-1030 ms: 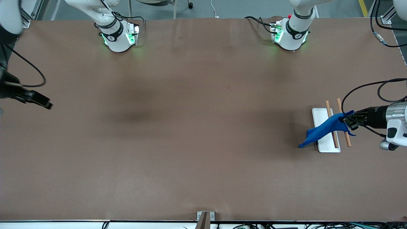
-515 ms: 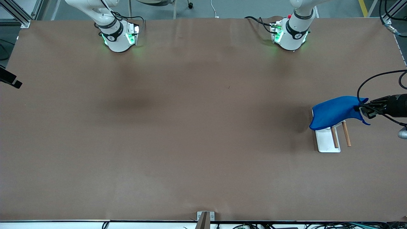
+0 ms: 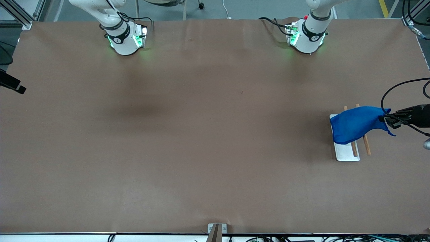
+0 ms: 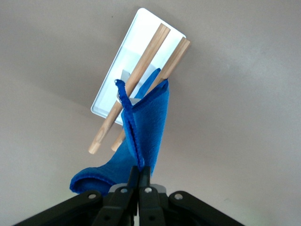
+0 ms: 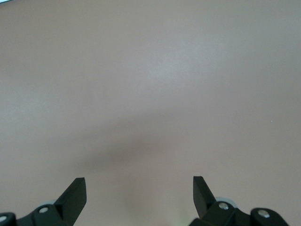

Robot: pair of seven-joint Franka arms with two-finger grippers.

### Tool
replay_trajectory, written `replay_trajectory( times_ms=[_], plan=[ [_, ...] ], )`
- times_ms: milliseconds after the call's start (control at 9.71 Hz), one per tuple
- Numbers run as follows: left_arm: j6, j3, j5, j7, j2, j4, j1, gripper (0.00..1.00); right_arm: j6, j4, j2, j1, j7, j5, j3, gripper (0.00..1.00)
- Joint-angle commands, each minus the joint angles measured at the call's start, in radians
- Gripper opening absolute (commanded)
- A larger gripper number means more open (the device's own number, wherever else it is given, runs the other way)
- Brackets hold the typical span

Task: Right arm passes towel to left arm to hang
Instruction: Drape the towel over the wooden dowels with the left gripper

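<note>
My left gripper [image 4: 139,181] pinches the hem of the towel [image 3: 356,123], which drapes over the two wooden rods [image 3: 365,145], perhaps resting on them, above the white tray [image 3: 345,153]. My right gripper [image 5: 139,186] waits wide open over bare table [image 3: 188,134].

Brown table [image 3: 201,134] carries white tray [image 3: 346,153] toward left arm's end; two wooden rods [image 3: 366,145] stand over tray
</note>
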Motion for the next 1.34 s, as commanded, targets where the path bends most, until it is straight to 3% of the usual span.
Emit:
replay_trajectory(
  times_ms=[0,515,1236],
  plan=[
    [0.046,0.000,0.034,0.042,0.030,-0.017,0.006,0.01,-0.008,0.008,0.000,-0.030,-0.013,0.009,0.036,1.00],
    [0.079,0.000,0.053,0.235,0.082,-0.019,0.114,0.01,-0.009,0.006,0.000,-0.024,-0.015,0.007,0.031,1.00],
    [0.131,0.001,0.070,0.291,0.140,-0.019,0.162,0.03,-0.021,0.005,0.000,-0.019,-0.018,-0.001,0.029,1.00]
  ],
)
